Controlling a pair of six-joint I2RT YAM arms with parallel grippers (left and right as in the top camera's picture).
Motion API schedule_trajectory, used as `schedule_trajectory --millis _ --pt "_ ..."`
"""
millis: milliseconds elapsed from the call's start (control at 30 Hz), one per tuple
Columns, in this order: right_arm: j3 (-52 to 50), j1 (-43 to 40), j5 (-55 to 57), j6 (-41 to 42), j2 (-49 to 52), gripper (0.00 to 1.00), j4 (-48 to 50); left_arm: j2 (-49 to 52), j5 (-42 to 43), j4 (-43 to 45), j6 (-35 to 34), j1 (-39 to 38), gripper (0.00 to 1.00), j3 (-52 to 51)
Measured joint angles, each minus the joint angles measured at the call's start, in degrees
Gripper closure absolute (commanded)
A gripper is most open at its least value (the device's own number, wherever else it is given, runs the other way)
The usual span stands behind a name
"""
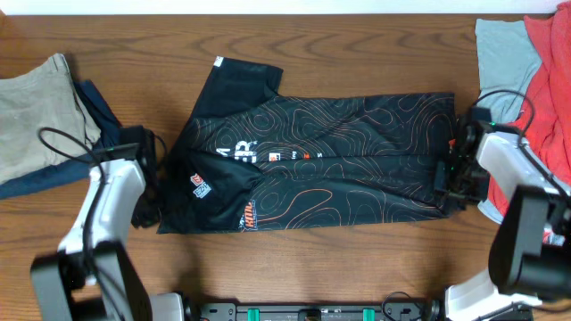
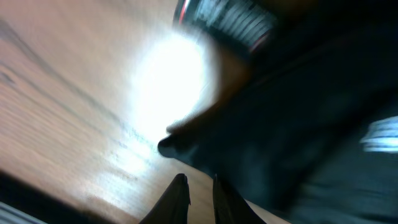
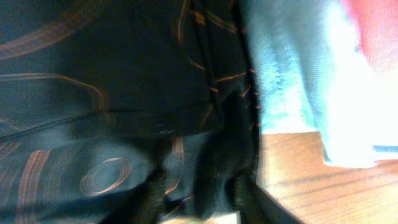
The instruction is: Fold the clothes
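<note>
left claw [image 2: 198, 182] pressed nearly together at 9 o'clock edge of black jersey [image 1: 339, 160] flat on surface [image 1: 357, 259], right claw [image 1: 451, 178] at 3 o'clock hem, can't tell its grip, slick cloth may slip or pale shirt [image 1: 504, 53] snag.

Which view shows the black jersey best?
Overhead. It shows the whole jersey laid out on the table, with its white lettering and logos in sight. The left wrist view gives bare table and some blurred dark fabric. The right wrist view is a close-up of one edge with orange lines and shows no outline.
</note>
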Motion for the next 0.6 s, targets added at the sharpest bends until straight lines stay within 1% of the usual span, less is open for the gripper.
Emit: schedule_trajectory --millis 67,133,233,333,367,400,433,467,533,600 --pt "1.46 0.0 -1.4 -0.35 -3.21 0.46 0.44 -3.17 0.2 0.04 -0.07 0.0 0.6 2.23" --pt "2.84 0.0 -2.6 -0.63 -6.62 0.55 2.34 -6.16 0.46 0.48 0.04 0.0 0.54 3.56" --pt "3.89 0.0 -3.98 -0.94 -10.67 0.7 7.23 -9.73 1.53 1.25 -0.15 0.0 0.5 3.87" --pt "4.24 0.0 -4.5 -1.03 -12.09 0.7 11.5 -11.04 2.89 1.88 -0.2 0.0 0.49 3.87" --pt "4.24 0.0 -4.55 -1.05 -12.02 0.67 12.48 -11.04 3.21 1.9 -0.2 0.0 0.49 3.87" --pt "4.24 -0.02 -4.66 -1.11 -11.76 0.62 13.18 -10.97 3.67 1.88 -0.22 0.0 0.49 3.87" --pt "4.24 -0.04 -4.66 -1.14 -11.34 0.61 13.79 -10.88 4.37 1.9 -0.2 0.0 0.48 3.87" --pt "4.24 -0.07 -4.59 -1.55 -10.58 0.64 14.53 -10.88 4.63 1.9 -0.2 0.0 0.49 3.87" --pt "4.24 -0.2 -4.46 -1.7 -8.83 0.66 15.63 -10.88 5.46 1.9 -0.2 0.0 0.48 3.87" --pt "4.24 -0.63 -4.44 -1.66 -6.23 0.72 17.03 -10.8 5.92 1.92 -0.2 0.0 0.48 3.87"
